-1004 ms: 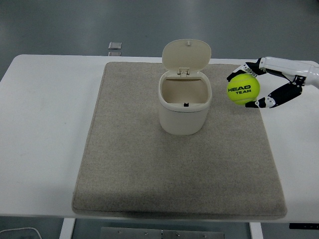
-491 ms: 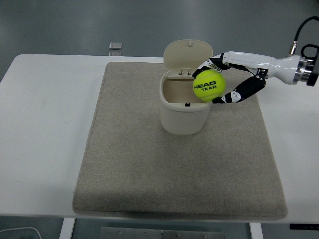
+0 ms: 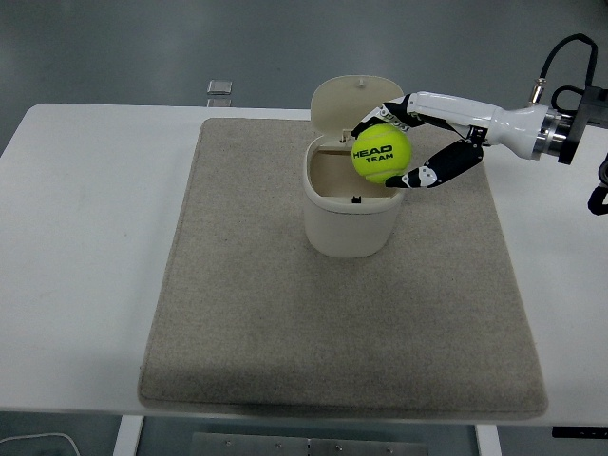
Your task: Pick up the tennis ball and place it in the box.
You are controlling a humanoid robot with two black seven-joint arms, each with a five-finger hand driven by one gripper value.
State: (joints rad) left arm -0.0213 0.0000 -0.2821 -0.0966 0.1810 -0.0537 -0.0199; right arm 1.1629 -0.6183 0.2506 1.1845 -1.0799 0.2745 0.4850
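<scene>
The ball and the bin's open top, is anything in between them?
In the head view, nothing lies between them. The tennis ball, held in the right hand, hangs over the open box, its lid tipped back.

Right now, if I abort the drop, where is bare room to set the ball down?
The mat is bare in front of the box and on both its sides. The crowded spot is above the box, where the right hand holds the tennis ball.
</scene>
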